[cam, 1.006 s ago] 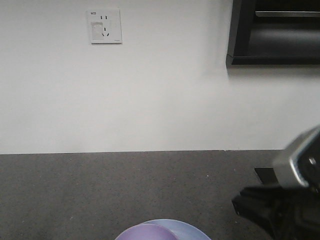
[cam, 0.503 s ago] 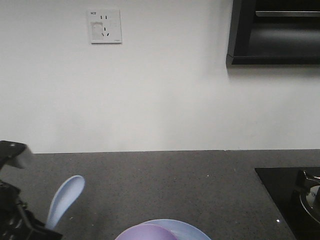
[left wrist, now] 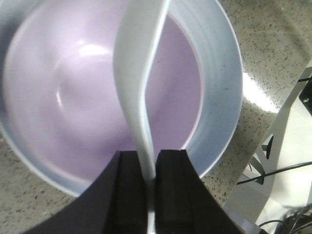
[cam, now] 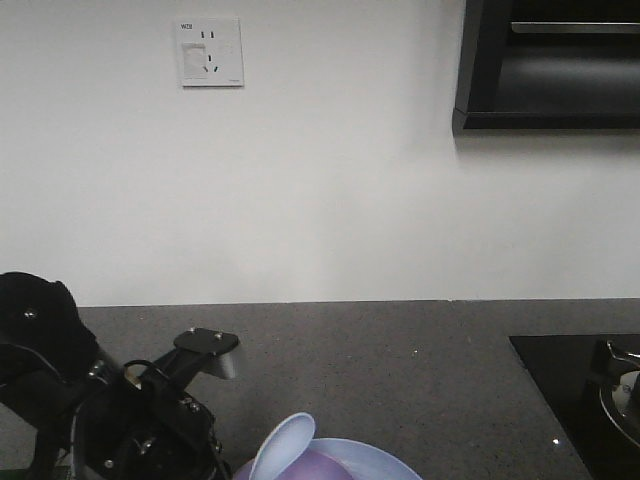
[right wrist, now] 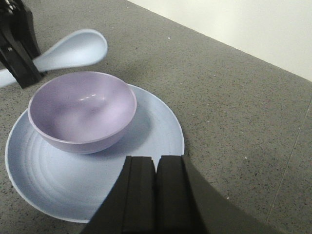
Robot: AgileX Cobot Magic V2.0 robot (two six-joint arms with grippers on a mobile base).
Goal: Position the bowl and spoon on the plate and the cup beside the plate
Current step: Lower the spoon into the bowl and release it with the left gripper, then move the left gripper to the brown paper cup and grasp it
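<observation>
The lavender bowl (right wrist: 83,109) sits on the pale blue plate (right wrist: 157,127), left of the plate's centre. My left gripper (left wrist: 151,161) is shut on the handle of the pale spoon (left wrist: 139,58), whose scoop hangs over the bowl (left wrist: 63,97) inside the plate rim (left wrist: 222,73). The front view shows the left arm low at the left, with the spoon (cam: 285,445) raised above the bowl (cam: 318,468) and plate (cam: 385,462). From the right wrist, the spoon (right wrist: 73,48) reaches in from the far left. My right gripper (right wrist: 156,161) is shut with nothing in it, over the plate's near edge. The cup is out of view.
A black hob (cam: 575,385) lies at the right of the dark speckled counter (cam: 400,350). A white wall with a socket (cam: 210,52) stands behind, and a dark cabinet (cam: 550,70) hangs at top right. Cables and a white surface (left wrist: 292,156) lie beyond the counter edge.
The right arm has left the front view. The left arm came in from the left with the spoon and carried it rightwards to above the bowl.
</observation>
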